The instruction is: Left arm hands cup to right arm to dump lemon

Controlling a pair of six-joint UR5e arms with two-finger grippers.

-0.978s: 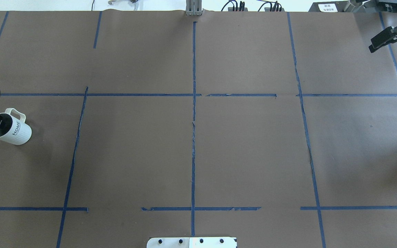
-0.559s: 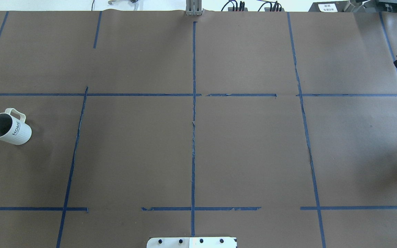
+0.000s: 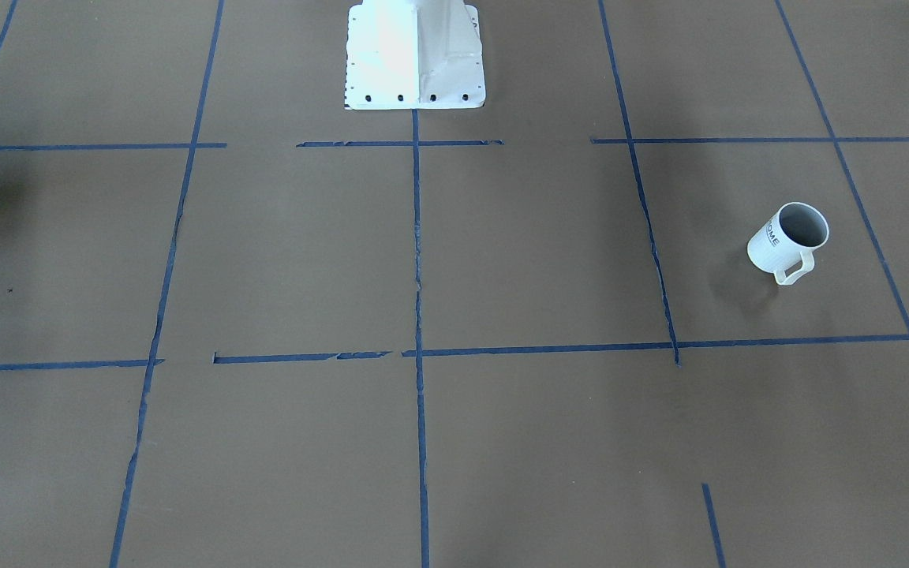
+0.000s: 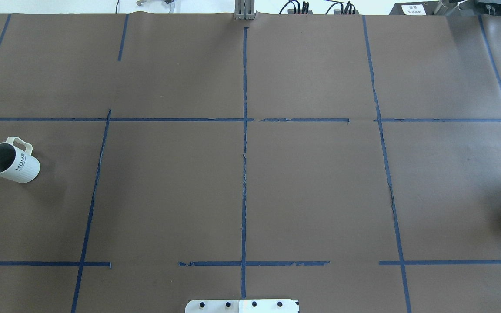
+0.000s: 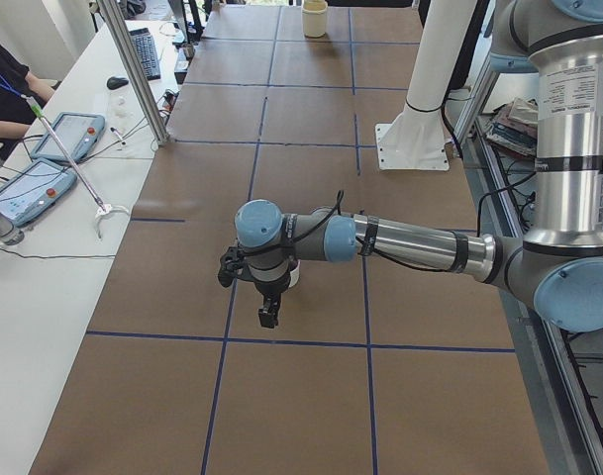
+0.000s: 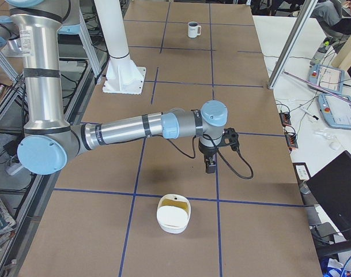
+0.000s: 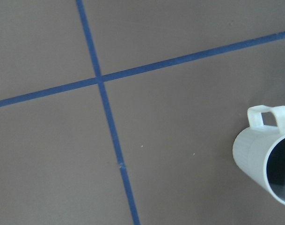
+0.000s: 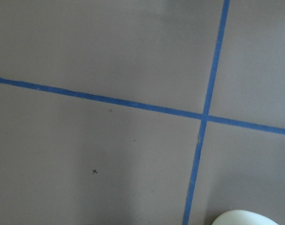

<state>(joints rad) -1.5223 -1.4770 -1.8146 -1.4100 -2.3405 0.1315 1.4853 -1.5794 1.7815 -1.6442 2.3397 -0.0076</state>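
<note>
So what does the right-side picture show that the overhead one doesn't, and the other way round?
Only the right-side view shows the robot's right arm, stretched low over the table with its gripper pointing down, and a white bin near the camera. Only the overhead view shows the "HOME" lettering on the cup and its grey inside; no arm appears there. Both show that cup standing on the brown table, which is crossed by blue tape lines.

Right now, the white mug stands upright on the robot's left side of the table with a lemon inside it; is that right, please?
No, the mug is empty: the overhead view shows its grey inside with no lemon. It does stand upright on the robot's left side of the table.
</note>
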